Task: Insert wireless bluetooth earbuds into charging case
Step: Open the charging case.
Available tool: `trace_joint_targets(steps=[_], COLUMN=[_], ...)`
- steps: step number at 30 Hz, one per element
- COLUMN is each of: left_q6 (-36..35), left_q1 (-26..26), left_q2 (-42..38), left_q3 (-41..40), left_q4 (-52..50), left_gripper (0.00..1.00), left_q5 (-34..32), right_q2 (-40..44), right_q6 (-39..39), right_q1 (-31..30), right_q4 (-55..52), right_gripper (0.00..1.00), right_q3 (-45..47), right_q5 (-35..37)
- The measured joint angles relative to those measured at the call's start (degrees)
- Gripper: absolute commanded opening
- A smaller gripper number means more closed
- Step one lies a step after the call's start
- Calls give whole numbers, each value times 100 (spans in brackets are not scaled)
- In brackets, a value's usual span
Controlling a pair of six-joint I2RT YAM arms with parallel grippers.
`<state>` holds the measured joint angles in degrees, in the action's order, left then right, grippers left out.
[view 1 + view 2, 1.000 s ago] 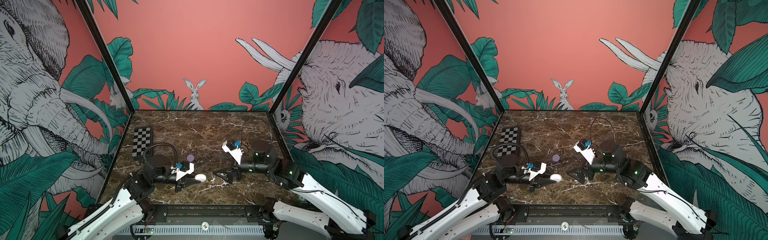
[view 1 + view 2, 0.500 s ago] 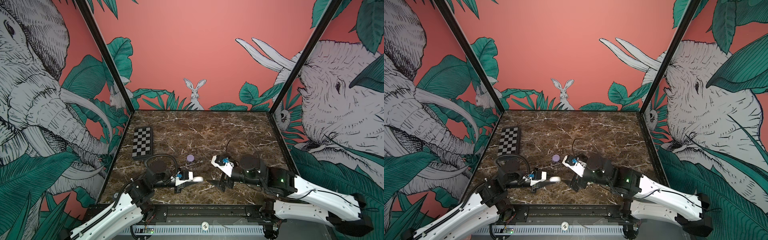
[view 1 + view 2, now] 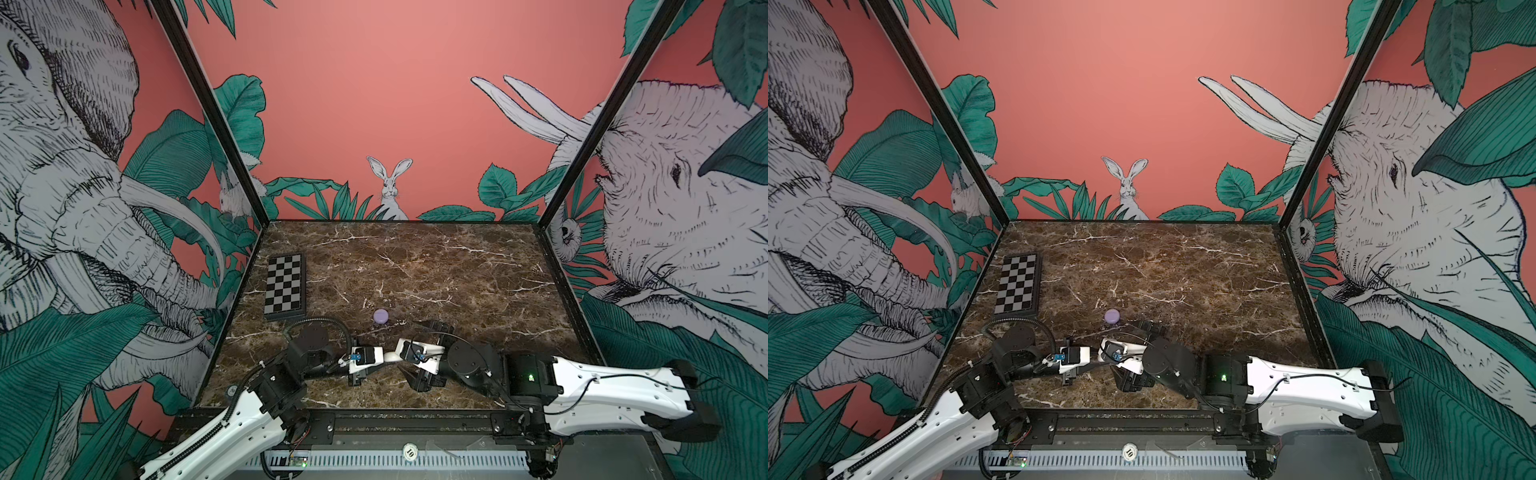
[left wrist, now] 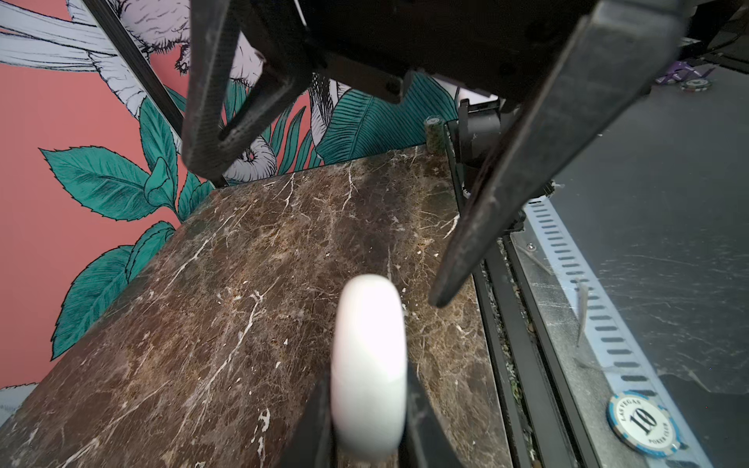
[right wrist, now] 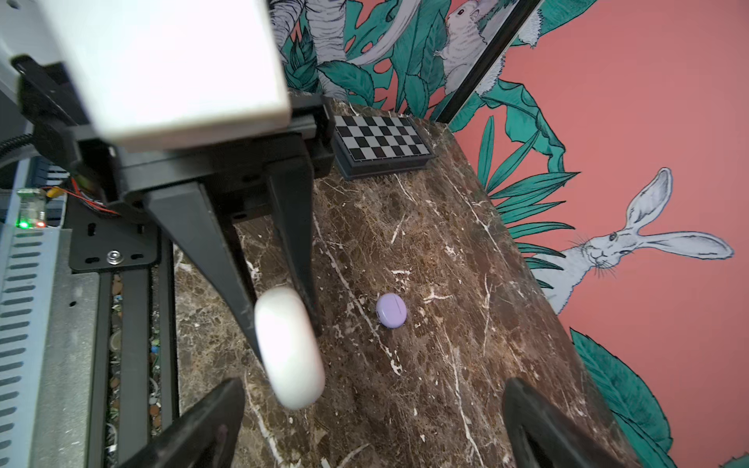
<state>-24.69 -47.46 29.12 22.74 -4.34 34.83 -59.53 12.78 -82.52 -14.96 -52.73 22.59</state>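
Observation:
My left gripper (image 4: 369, 405) is shut on a white round charging case (image 4: 369, 364), held on edge near the table's front middle (image 3: 390, 356). The right gripper (image 5: 375, 385) stands wide open facing it. Its fingertips reach either side of the white case (image 5: 289, 348) without touching it. In a top view the right gripper (image 3: 411, 345) sits just right of the case. A lilac round case (image 3: 381, 316) lies flat and closed on the marble behind them, seen also in the right wrist view (image 5: 391, 310). No earbuds show in any view.
A small chessboard (image 3: 284, 286) lies at the back left of the marble table (image 3: 457, 270). A poker chip (image 3: 409, 451) rests on the grey rail in front of the table. Black frame posts and patterned walls close in both sides.
The right arm has swung left and forward, bringing its open gripper up to the white case. The left gripper has rolled its wrist and kept the case at about the same spot.

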Motion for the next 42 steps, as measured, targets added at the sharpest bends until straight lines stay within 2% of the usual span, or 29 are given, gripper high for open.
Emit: trace_joint_targets(steps=[21, 42], left_q6=[-22, -245], left_q1=[4, 4], left_q2=[4, 44], left_q3=[-31, -31], left_q4=[83, 74], left_gripper=[0, 0], left_q5=[-2, 2], right_q2=[-247, 256], right_q6=[308, 461], right_q1=[-114, -144], right_q4=[385, 295], right_gripper=[98, 98], right_q3=[190, 105], right_q5=[636, 1093])
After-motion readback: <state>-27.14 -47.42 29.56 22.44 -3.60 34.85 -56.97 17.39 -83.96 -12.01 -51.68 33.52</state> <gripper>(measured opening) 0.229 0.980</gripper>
